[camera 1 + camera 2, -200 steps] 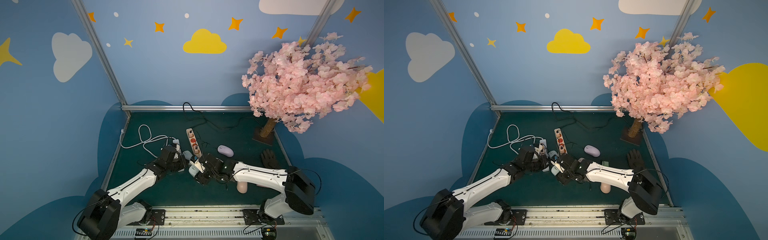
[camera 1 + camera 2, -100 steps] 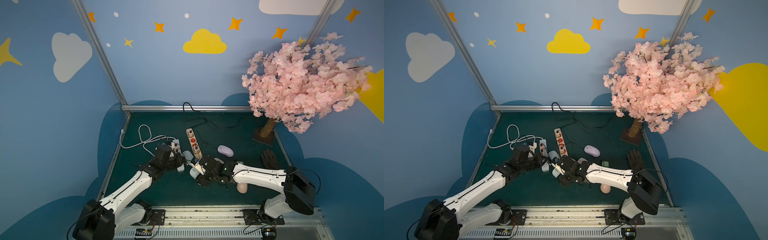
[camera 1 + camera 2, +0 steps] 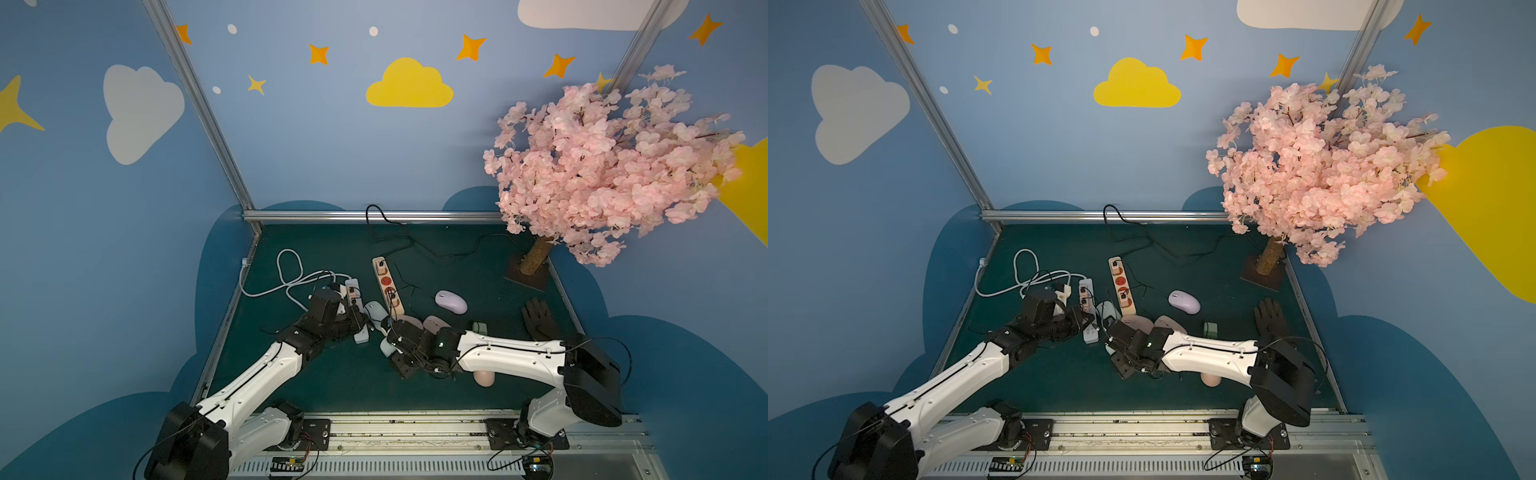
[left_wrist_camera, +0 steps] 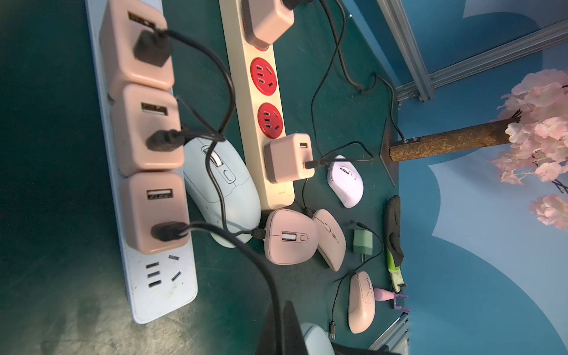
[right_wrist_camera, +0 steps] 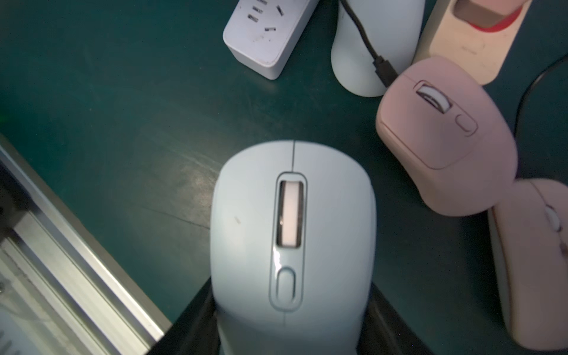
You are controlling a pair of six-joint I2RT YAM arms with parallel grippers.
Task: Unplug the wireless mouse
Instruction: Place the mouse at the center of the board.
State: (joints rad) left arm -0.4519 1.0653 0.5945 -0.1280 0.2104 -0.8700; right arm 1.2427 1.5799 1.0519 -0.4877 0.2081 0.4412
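the right hand (image 5: 292, 310) stands part open, its jaws clamped on the rear flanks of a pale blue, smooth plastic wireless mouse (image 5: 292, 227). the mouse sits toward the front-centre of the dark green felt counter (image 5: 123, 101), just short of the end of the white plastic power strip (image 5: 264, 40). whether it rests on the felt or hangs just above it i cannot tell. the left hand (image 4: 281, 330) is pinched fully closed on a black charging cable (image 4: 275, 302) that runs back to the nearest pink charger block (image 4: 153, 212) on that strip.

the mouse's nose shows no plug in the right wrist view, so i judge the pull itself done and the parting step close to finished. the next move, as i read it, is for the left hand to drop the cable clear of the other mice, and for the right to lay the mouse flat on bare felt before letting go.

the mouse's long axis runs straight out from the right hand. the wheel end leads, the nose aims toward the strip's end, and the top face is up.
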